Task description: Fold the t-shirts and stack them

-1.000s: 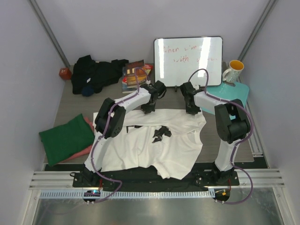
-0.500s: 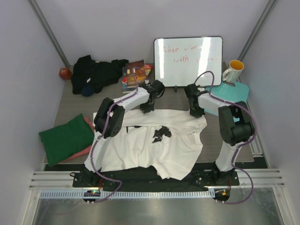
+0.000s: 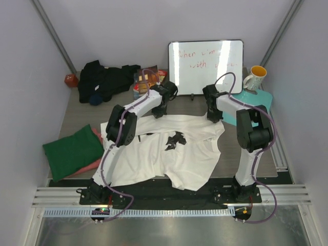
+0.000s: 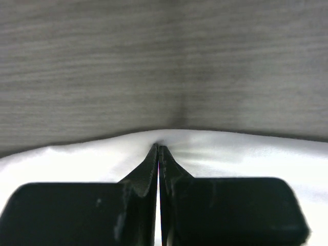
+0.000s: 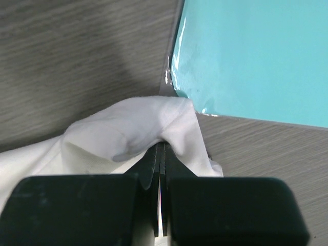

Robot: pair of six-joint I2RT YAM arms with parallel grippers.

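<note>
The white t-shirt [image 3: 169,154] with small black marks lies spread on the table in front of the arm bases. My left gripper [image 3: 160,113] is shut on the middle of its far edge; the cloth [image 4: 102,159] shows pinched at the fingertips. My right gripper [image 3: 212,118] is shut on its far right corner, where the cloth [image 5: 138,128] bunches over the jaws. A black shirt [image 3: 105,79] lies crumpled at the back left. A dark green shirt [image 3: 72,151] lies folded at the left on a salmon pink one [image 3: 96,134].
A whiteboard [image 3: 206,64] stands at the back. A teal mat [image 3: 251,105] lies at the right with a mug [image 3: 254,77] behind it; the mat also shows in the right wrist view [image 5: 256,56]. Books [image 3: 145,81] lie at back centre. A red ball [image 3: 70,80] sits in the back left corner.
Both grippers have moved toward the back of the table, pulling the white shirt's far edge with them. The shirt has slid away from the near edge.
</note>
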